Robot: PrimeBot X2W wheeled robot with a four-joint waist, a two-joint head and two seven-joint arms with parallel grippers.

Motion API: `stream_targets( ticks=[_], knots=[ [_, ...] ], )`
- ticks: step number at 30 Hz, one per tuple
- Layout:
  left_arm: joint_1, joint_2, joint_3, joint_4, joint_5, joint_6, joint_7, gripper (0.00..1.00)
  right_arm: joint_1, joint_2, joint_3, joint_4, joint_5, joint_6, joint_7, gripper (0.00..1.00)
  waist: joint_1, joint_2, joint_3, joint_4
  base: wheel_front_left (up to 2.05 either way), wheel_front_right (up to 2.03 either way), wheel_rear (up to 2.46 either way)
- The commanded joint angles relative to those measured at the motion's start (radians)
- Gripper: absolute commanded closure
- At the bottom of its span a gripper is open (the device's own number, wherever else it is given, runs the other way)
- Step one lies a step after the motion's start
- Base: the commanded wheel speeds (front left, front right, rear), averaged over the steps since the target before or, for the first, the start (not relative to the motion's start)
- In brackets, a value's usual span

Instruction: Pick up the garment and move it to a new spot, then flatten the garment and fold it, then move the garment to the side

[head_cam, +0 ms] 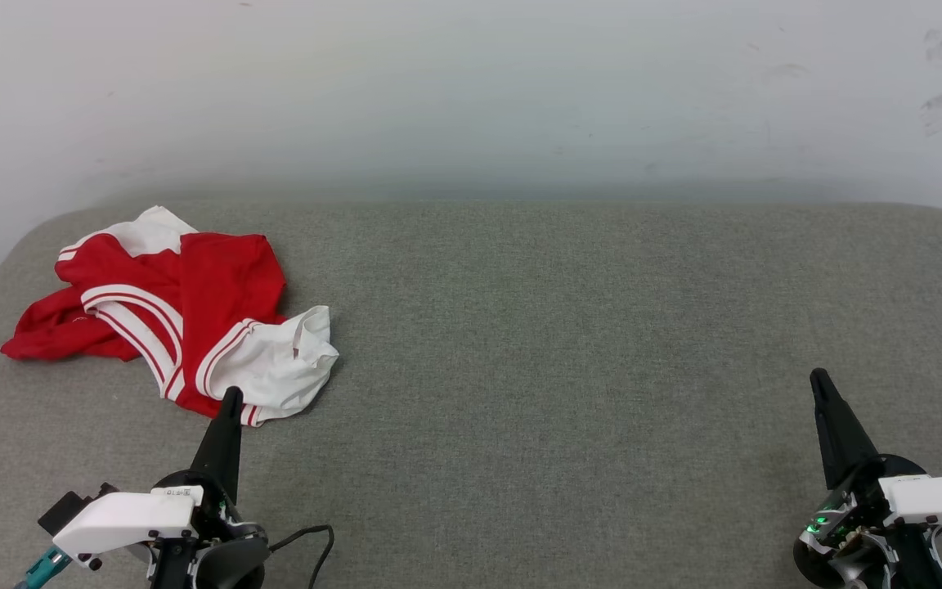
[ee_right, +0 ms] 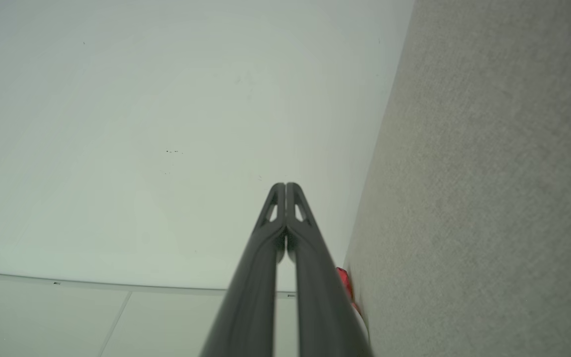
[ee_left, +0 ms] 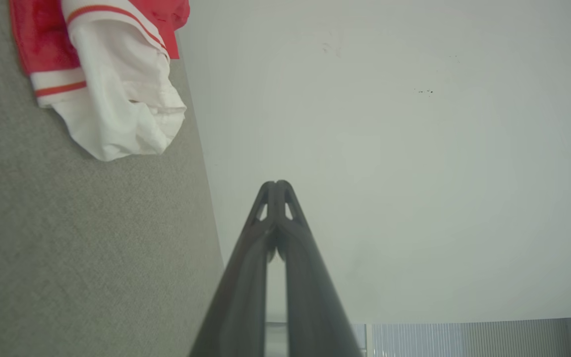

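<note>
Two grippers sit low in the head view, one at each side, above a grey fabric pad (head_cam: 569, 343) that runs back to a white wall (head_cam: 471, 90).

Farthest left, the garment (head_cam: 217, 286) lies crumpled on the pad near its left rear corner. It is red cloth bunched in folds, with red-and-white striped trim curving across it. One white sleeve (head_cam: 279, 364) spills toward the near right, and another white patch shows at the heap's back edge.

Just in front of the heap's right part, nearer the robot, the left gripper (head_cam: 231, 394) points up the view. In the head view its tip overlaps the garment's near hem. The left wrist view shows its two dark fingers pressed together tip to tip with nothing between them. There the sleeve lies off to one side, apart from the tips, so the gripper is not touching the cloth. A black cable (head_cam: 320, 544) loops beside the gripper's base.

Far right, well apart from the garment, the right gripper (head_cam: 819, 376) also points up the view. The right wrist view shows its fingers meeting at the tips and clasping nothing, with the wall on one side and the pad on the other. A small scrap of red shows beside the fingers at the pad's far end. A green light (head_cam: 821, 519) glows at this gripper's base.
</note>
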State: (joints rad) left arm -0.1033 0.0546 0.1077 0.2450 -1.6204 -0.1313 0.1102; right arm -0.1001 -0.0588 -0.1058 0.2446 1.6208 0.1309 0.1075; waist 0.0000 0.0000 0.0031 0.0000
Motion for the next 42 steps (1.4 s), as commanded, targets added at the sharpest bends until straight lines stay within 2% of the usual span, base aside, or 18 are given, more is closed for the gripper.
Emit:
stream_targets(
  ticks=[1,34,35,42],
  knots=[
    [-0.009,0.0,0.004,0.001,0.006,-0.003,0.001,1.0,-0.015,0.004,-0.001,0.001,-0.004,0.0,0.003,1.0,0.0,0.0,0.0,0.0,0.0,0.0,0.0],
    [0.002,-0.002,0.001,0.004,0.006,0.0,0.0,1.0,0.003,0.002,-0.002,0.004,-0.003,0.0,0.002,1.0,0.0,0.0,0.0,0.0,0.0,0.0,0.0],
    [0.008,-0.003,-0.001,0.012,0.007,0.001,0.0,0.0,0.009,0.003,-0.001,0.013,-0.003,0.0,0.001,0.0,0.0,0.0,0.0,0.0,0.0,0.0,0.0],
    [0.029,-0.006,-0.009,0.007,0.022,0.001,-0.027,0.0,0.034,0.004,0.013,0.018,-0.025,0.0,-0.025,0.0,0.0,0.0,0.001,0.0,0.0,0.0,0.0]
  ],
)
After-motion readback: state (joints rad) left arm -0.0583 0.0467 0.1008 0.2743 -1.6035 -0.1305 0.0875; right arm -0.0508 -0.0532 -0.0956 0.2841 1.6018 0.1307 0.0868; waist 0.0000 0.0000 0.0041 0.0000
